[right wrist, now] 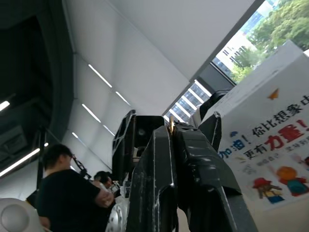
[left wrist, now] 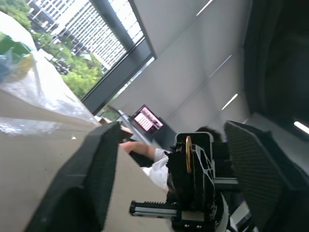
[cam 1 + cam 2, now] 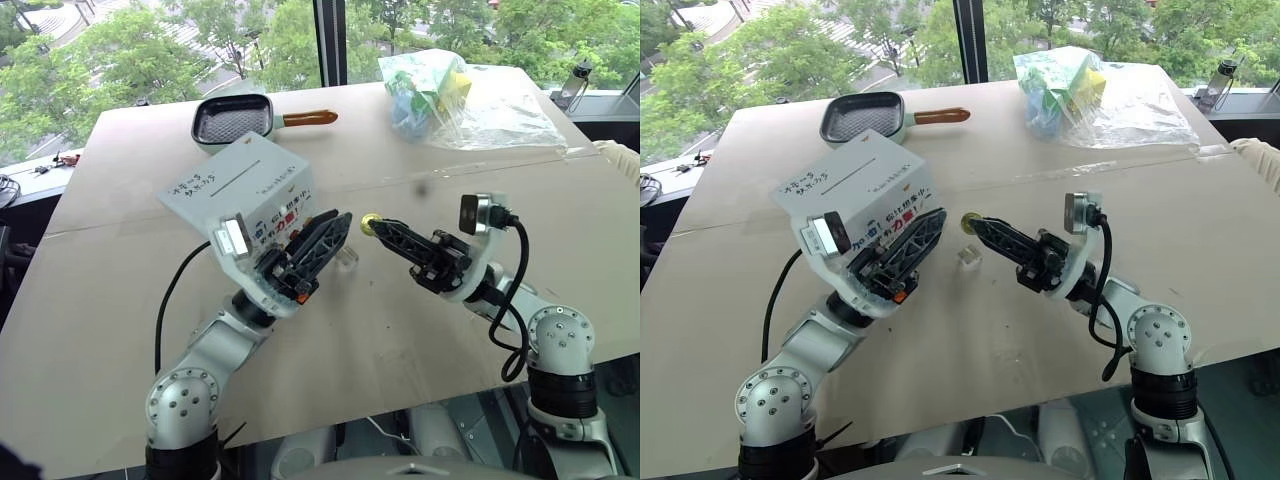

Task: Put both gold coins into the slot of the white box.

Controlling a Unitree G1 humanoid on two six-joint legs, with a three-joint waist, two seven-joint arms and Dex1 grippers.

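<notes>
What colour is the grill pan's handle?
Orange-brown, on the grill pan's handle; clearest in the left eye view.

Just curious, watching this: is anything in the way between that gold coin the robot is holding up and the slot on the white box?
Yes. The left gripper hangs between the gold coin, pinched by the right gripper, and the white box. The slot itself lies uncovered on the box's top face.

White box [image 3: 240, 180] with black handwriting, colourful cartoon figures
</notes>
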